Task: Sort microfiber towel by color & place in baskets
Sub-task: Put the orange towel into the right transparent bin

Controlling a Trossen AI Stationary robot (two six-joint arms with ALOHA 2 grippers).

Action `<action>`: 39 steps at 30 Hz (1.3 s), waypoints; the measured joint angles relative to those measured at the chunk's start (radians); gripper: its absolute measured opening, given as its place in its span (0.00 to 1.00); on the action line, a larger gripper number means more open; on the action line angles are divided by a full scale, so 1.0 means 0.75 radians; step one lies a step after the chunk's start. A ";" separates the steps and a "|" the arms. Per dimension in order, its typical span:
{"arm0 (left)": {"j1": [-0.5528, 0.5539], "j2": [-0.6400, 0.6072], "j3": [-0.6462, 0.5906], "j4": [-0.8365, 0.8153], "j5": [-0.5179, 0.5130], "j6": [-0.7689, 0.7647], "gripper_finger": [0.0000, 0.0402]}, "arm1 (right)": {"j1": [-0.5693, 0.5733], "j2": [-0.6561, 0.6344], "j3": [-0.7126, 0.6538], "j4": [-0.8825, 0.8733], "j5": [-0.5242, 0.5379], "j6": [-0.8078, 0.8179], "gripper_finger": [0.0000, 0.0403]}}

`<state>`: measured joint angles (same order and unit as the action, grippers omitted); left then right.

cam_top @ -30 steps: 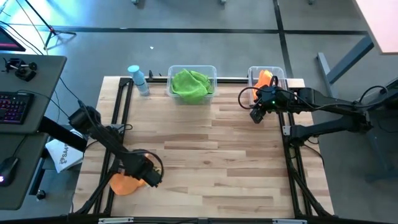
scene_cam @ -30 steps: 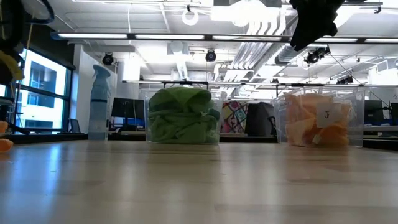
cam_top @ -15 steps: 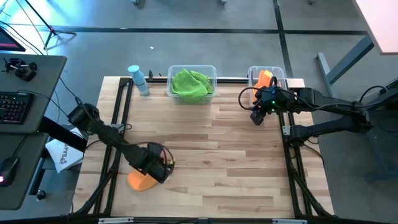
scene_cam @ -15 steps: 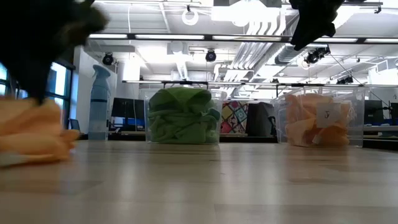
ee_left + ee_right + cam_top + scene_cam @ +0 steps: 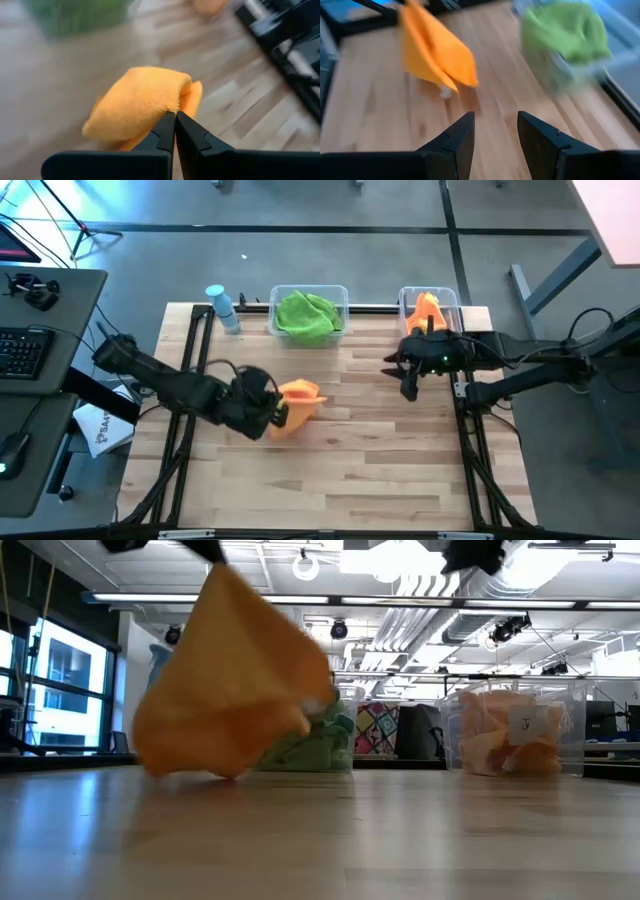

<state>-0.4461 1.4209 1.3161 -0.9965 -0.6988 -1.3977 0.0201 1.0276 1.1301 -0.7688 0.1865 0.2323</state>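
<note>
An orange microfiber towel [image 5: 298,398] hangs over the middle of the table with my left gripper [image 5: 279,413] shut on it; it is large in the low view [image 5: 232,690]. My right gripper [image 5: 405,383] stands open over the table's right side, in front of the narrower basket [image 5: 403,304], which holds orange towels [image 5: 427,307]. The wider basket [image 5: 310,288] at the far edge holds green towels [image 5: 306,316]. The right wrist view shows the hanging towel [image 5: 432,50] beyond my open right gripper [image 5: 495,125]. My left gripper pinches a bunched fold of the orange towel [image 5: 172,102] between its two shut fingers [image 5: 165,131]; how many layers, I cannot tell. The towel hangs slack below the fingers in a cone. Its lower end [image 5: 190,768] is at table height; whether it touches, I cannot tell.
A light-blue spray bottle [image 5: 222,308] stands at the far left beside the wider basket. Bare wooden tabletop [image 5: 370,460] stretches across the near half. A desk with a keyboard [image 5: 22,352] stands off the table's left side.
My left gripper has gone from the table's near left corner up and toward the table's middle, taking the orange towel with it; the towel, which lay bunched on the table, now hangs below the fingers. My right gripper has shifted a little toward the near edge.
</note>
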 joint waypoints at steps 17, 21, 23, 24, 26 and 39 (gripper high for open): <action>0.318 0.039 0.242 0.653 0.294 0.932 0.00 | 0.168 0.331 0.000 0.727 -0.060 -0.320 0.36; 0.345 0.097 0.293 0.722 0.388 1.003 0.00 | 0.165 0.334 0.000 0.763 -0.046 -0.321 0.36; 0.352 0.134 0.337 0.731 0.424 1.039 0.00 | 0.165 0.333 0.000 0.773 -0.003 -0.321 0.36; 0.356 0.152 0.362 0.735 0.446 1.056 0.00 | 0.165 0.333 0.000 0.781 0.022 -0.321 0.36; 0.361 0.189 0.418 0.736 0.486 1.094 0.00 | 0.165 0.333 0.000 0.786 0.086 -0.321 0.36; 0.388 0.279 0.545 0.580 0.499 1.137 0.00 | 0.183 0.307 0.000 0.785 0.186 -0.395 0.36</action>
<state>-0.1554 1.6298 1.7248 -0.5614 -0.3247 -0.5446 0.1576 1.2580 1.1301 -0.1800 0.3257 -0.0641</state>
